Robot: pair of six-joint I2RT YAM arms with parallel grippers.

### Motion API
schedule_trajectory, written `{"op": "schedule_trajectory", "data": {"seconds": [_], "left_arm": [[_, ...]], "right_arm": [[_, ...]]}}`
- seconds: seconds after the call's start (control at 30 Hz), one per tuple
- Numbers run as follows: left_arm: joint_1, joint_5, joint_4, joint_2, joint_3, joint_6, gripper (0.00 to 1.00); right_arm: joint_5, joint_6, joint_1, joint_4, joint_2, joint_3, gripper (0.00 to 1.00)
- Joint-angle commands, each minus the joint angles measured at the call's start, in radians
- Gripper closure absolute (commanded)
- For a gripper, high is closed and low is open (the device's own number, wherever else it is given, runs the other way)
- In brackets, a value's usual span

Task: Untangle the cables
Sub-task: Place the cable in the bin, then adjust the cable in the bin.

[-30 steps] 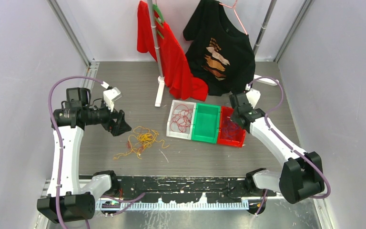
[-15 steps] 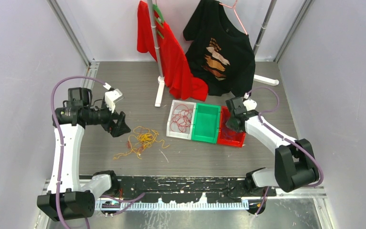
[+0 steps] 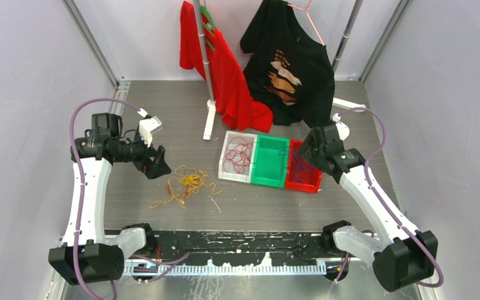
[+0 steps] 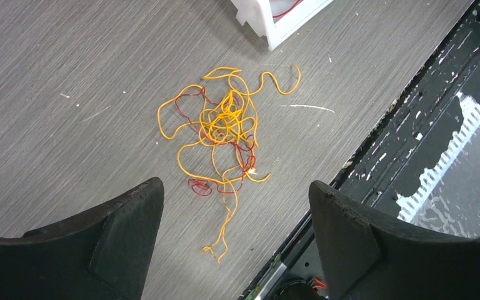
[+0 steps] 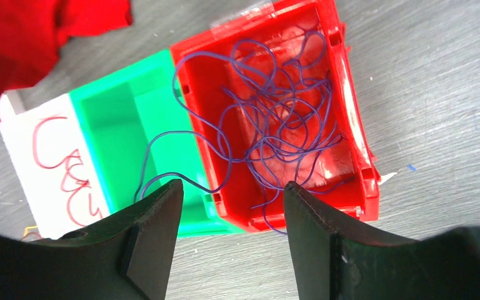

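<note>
The right claw [image 5: 232,187] stands open, nothing between its fingers [image 5: 144,244], and hangs over the red bin [image 5: 356,144]. Below it the purple cables [image 5: 275,125] lie in a loose heap in that bin. One loop spills over the wall into the green bin [image 5: 119,125] just beside it, and the lower ends of a few strands run behind the fingers, where they cannot be followed. Whether any purple strand touches a finger cannot be told. Next to the green bin is the white bin [image 5: 22,134], partly hidden by the left finger, with red cables [image 5: 67,181] in it. From above, the purple strands can barely be made out, and the claw covers part of the red bin. The left claw [image 4: 235,187] is spread wide and empty, well apart from the bins, above the tabletop [image 4: 56,75]. Just beyond its tips lies the tangle [image 4: 225,125] of yellow cables with a few red strands through it, flat on the tabletop; its lowest yellow tail ends between the fingers. How the red strands are caught in the yellow ones cannot be made out. Only a corner of the white bin shows at the top edge of that view. At the far side hang a red shirt [image 3: 228,75] and a black shirt [image 3: 290,69], their tops cut off by the frame.
</note>
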Motion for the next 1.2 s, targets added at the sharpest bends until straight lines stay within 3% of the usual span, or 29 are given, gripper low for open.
{"op": "schedule_trajectory", "data": {"seconds": [0.0, 0.3, 0.4, 0.67, 0.93, 1.17], "left_arm": [[-0.005, 0.021, -0.006, 0.004, 0.03, 0.018, 0.14], [-0.005, 0.023, 0.0, 0.0, 0.022, 0.015, 0.14], [-0.005, 0.022, 0.004, 0.002, 0.022, 0.014, 0.14], [-0.004, 0.027, 0.008, 0.004, 0.027, 0.008, 0.15], [-0.005, 0.028, 0.028, 0.007, 0.008, 0.007, 0.15], [-0.005, 0.027, -0.008, 0.046, 0.06, -0.005, 0.16]], "right_arm": [[-0.011, -0.051, -0.008, -0.046, -0.039, 0.099, 0.35], [-0.135, -0.018, 0.001, 0.066, 0.052, 0.11, 0.37], [-0.112, -0.028, 0.039, 0.098, 0.083, 0.099, 0.39], [0.008, -0.105, 0.126, 0.113, 0.124, 0.123, 0.39], [0.327, -0.252, 0.349, 0.064, 0.248, 0.213, 0.46], [0.355, -0.308, 0.408, 0.092, 0.356, 0.228, 0.52]]}}
